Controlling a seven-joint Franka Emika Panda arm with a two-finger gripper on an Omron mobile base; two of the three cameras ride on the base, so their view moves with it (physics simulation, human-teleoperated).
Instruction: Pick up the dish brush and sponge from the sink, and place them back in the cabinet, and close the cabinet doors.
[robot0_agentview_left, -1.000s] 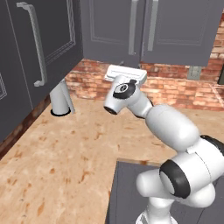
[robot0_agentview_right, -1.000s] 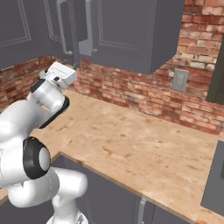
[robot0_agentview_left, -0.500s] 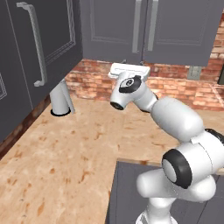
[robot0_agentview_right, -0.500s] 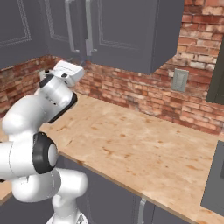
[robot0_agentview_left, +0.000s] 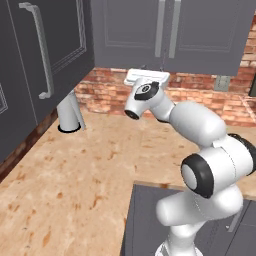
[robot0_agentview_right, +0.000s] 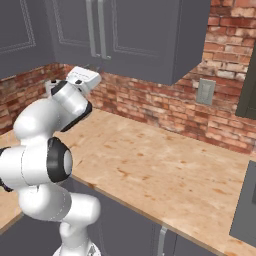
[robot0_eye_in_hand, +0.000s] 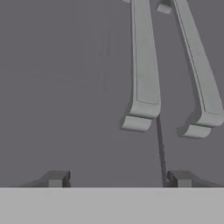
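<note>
The cabinet doors (robot0_agentview_left: 165, 30) were both shut, their edges meeting at a thin seam between the two bar handles (robot0_eye_in_hand: 144, 65), so the cabinet (robot0_agentview_right: 130, 35) hid whatever was inside. I could not tell whether the brush and the sponge were already behind the doors. Judging from this, the task was either at its very start or nearly at its end.

The gripper (robot0_eye_in_hand: 117, 179) was raised just below the handles and close to the doors. Its fingers (robot0_eye_in_hand: 54, 178) stood wide apart and held nothing. One finger was left of the seam, and the other was almost under it.

A grey cylinder (robot0_agentview_left: 70, 112) stood on the counter (robot0_agentview_left: 75, 170), left of the doors.
</note>
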